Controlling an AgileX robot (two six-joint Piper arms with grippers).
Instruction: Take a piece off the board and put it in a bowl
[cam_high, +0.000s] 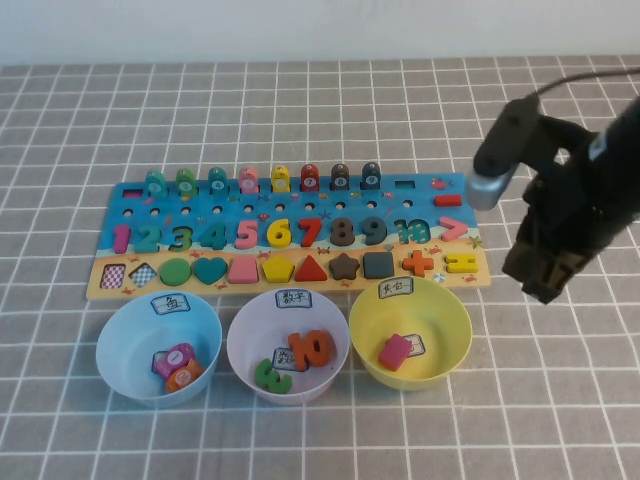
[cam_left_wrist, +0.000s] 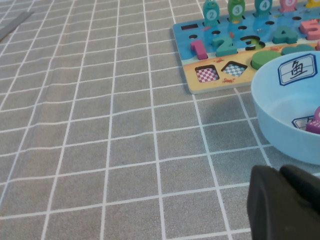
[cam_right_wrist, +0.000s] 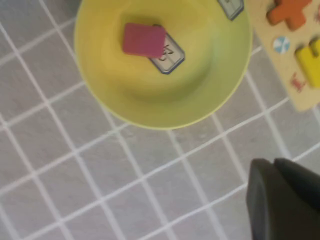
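The yellow equals-sign piece (cam_high: 461, 263) lies in its slot at the right end of the board (cam_high: 425, 190), beside the orange plus sign (cam_high: 418, 263). Its edge also shows in the right wrist view (cam_right_wrist: 310, 60). In front of that end stands the yellow bowl (cam_high: 440, 310), seen too by the right wrist camera (cam_right_wrist: 200, 90), holding a magenta block (cam_high: 396, 351). My right gripper (cam_high: 545, 285) hangs shut and empty above the cloth, right of the bowl and the board's end; its tips (cam_right_wrist: 274, 165) press together. My left gripper (cam_left_wrist: 280, 172) is shut and empty, low over the cloth near the light blue bowl (cam_left_wrist: 280, 125).
A light blue bowl (cam_high: 120, 345) and a pale pink bowl (cam_high: 245, 340) with several pieces inside stand left of the yellow one. A grey checked cloth (cam_high: 560, 400) covers the table. The right arm's wrist (cam_high: 500, 160) reaches over the board's right end.
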